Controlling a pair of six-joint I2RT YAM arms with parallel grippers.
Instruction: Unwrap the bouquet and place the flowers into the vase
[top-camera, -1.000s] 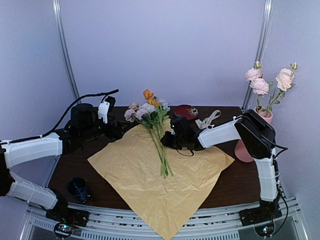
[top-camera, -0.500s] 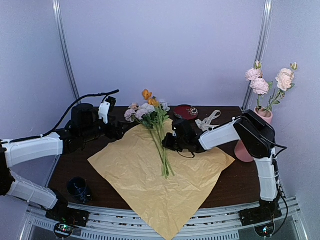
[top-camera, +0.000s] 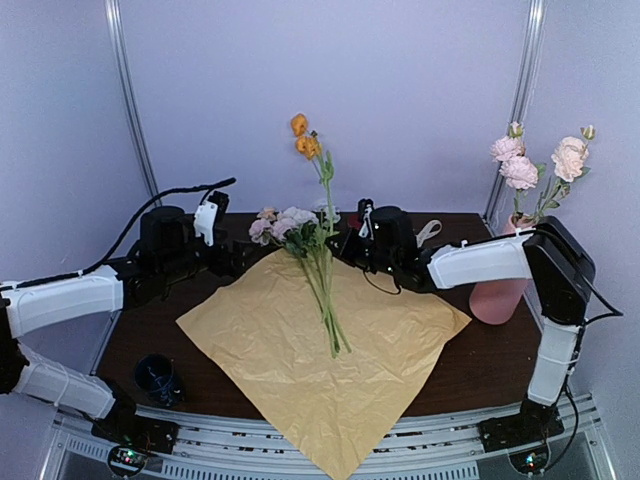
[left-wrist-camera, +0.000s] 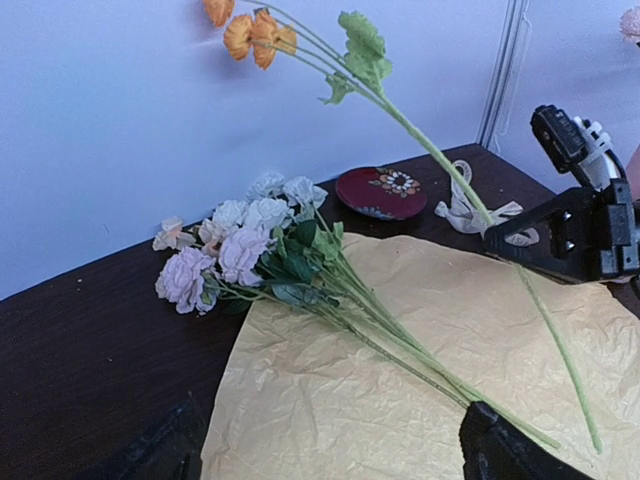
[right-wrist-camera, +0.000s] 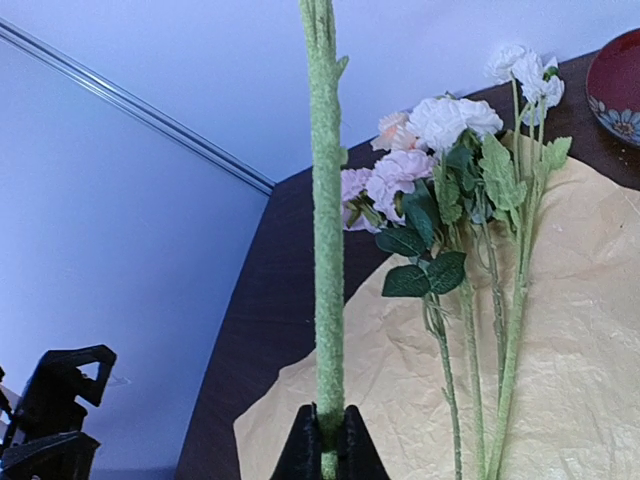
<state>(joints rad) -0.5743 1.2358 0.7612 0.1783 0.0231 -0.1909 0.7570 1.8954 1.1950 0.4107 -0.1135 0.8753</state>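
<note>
The orange-tan paper (top-camera: 290, 350) lies spread flat on the table, with no ribbon round it. On it lie pink and white flowers (top-camera: 285, 225), stems pointing toward the front. My right gripper (top-camera: 347, 246) is shut on the stem of an orange flower (top-camera: 303, 140) and holds it up, blooms high above the bunch. In the right wrist view the jaws (right-wrist-camera: 328, 440) pinch that fuzzy green stem (right-wrist-camera: 325, 250). My left gripper (left-wrist-camera: 330, 465) stands open at the paper's left edge, nothing between its fingers. The pink vase (top-camera: 497, 300) at the right holds pink blooms (top-camera: 520, 170).
A cream ribbon (left-wrist-camera: 470, 210) and a dark red dish (left-wrist-camera: 380, 192) lie at the back of the table behind the right gripper. A small dark blue cup (top-camera: 155, 378) stands at the front left. The paper overhangs the table's near edge.
My right gripper has closed on the orange flower's stem and lifted it almost straight up. The orange blooms rose off the bunch. The left arm has not moved.
</note>
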